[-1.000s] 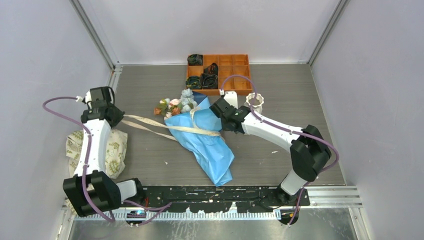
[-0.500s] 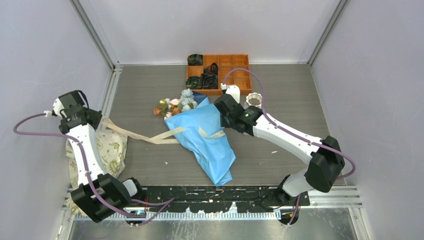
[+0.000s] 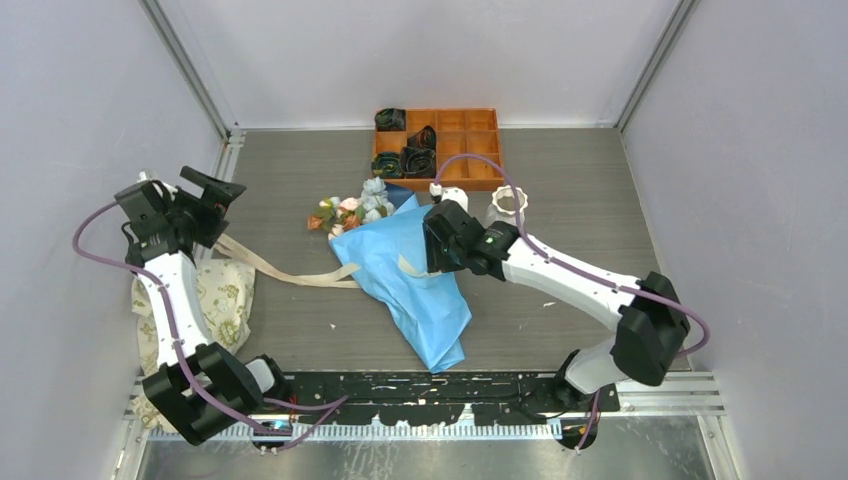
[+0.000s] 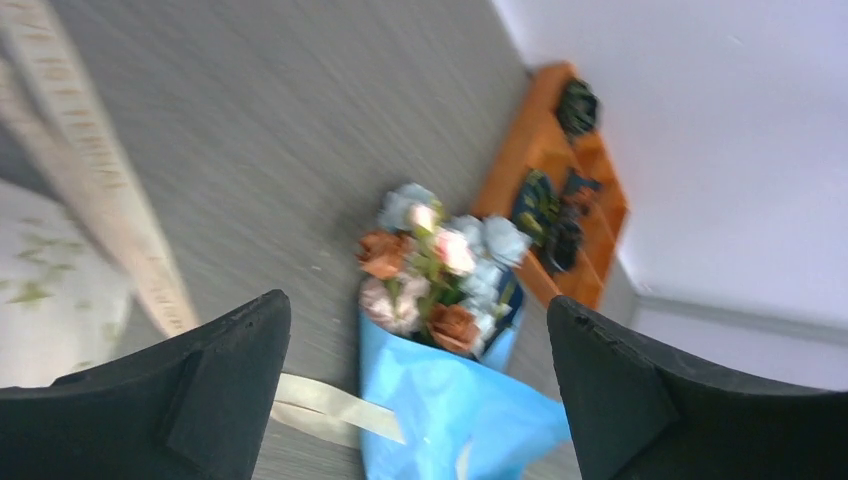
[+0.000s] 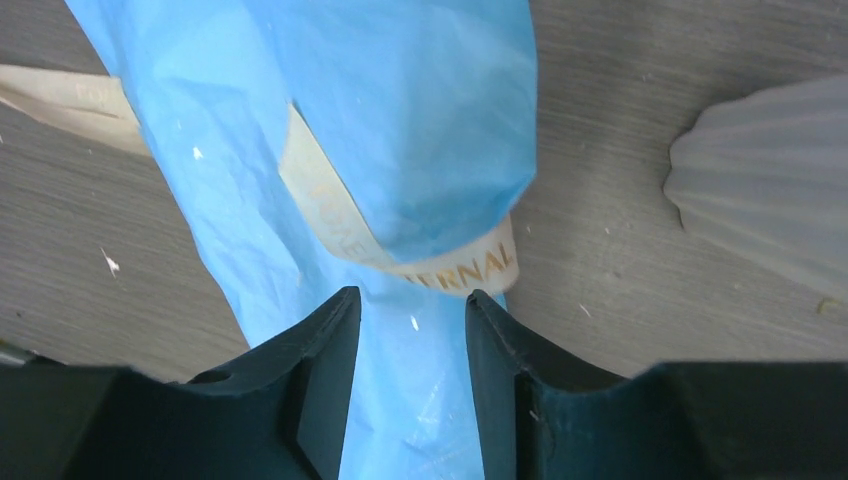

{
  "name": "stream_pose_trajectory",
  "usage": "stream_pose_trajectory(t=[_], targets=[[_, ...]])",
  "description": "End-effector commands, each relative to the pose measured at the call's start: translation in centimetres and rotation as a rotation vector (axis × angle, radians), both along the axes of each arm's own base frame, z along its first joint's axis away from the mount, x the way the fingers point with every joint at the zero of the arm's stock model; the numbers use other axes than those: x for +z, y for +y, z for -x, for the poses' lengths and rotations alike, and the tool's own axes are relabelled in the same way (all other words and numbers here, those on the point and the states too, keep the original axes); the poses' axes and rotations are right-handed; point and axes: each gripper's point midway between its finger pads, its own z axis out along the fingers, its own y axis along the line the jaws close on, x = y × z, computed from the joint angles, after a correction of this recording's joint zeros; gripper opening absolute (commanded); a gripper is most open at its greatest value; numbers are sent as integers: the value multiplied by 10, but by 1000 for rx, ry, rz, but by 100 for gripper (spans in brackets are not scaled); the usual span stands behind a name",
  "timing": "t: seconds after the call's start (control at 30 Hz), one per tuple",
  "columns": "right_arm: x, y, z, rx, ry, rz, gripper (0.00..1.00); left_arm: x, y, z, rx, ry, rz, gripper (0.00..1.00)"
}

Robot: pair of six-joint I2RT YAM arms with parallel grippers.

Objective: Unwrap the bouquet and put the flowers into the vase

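Blue wrapping paper marks the bouquet, which lies at the centre of the top view on the grey table. Its flowers point to the upper left, and a beige ribbon trails left toward the cloth bag. The vase stands upright right of centre, just below the orange tray.

- **Top view, arms:** Your left gripper is raised at the left edge, its arm rising over the bag. Your right gripper sits at the paper's right edge, its arm reaching in from the lower right.
- **Left wrist view:** The fingers occupy the lower corners, spread wide and holding nothing, with the blooms between them.
- **Right wrist view:** The fingers stand narrowly apart over the paper and a ribbon loop. You cannot tell whether they pinch it. The vase shows at the right edge.
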Motion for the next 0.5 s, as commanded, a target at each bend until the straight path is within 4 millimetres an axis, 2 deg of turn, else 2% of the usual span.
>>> stream_pose_trajectory(t=[0.0,0.13,0.27,0.33,0.47], targets=[[30,-16,16,-19,-49,-83,52,76,-43,-6,-237,-335,-9,100],[15,-33,35,-8,1,-37,55,104,-56,0,-274,-384,-39,100],[-5,-37,54,7,61,-42,55,124,-73,9,-304,-424,-77,100],[-13,-34,60,11,86,-66,55,128,-77,13,-301,-430,-91,100],[-31,-31,65,-3,120,-89,55,124,-81,18,-312,-408,-86,100]])
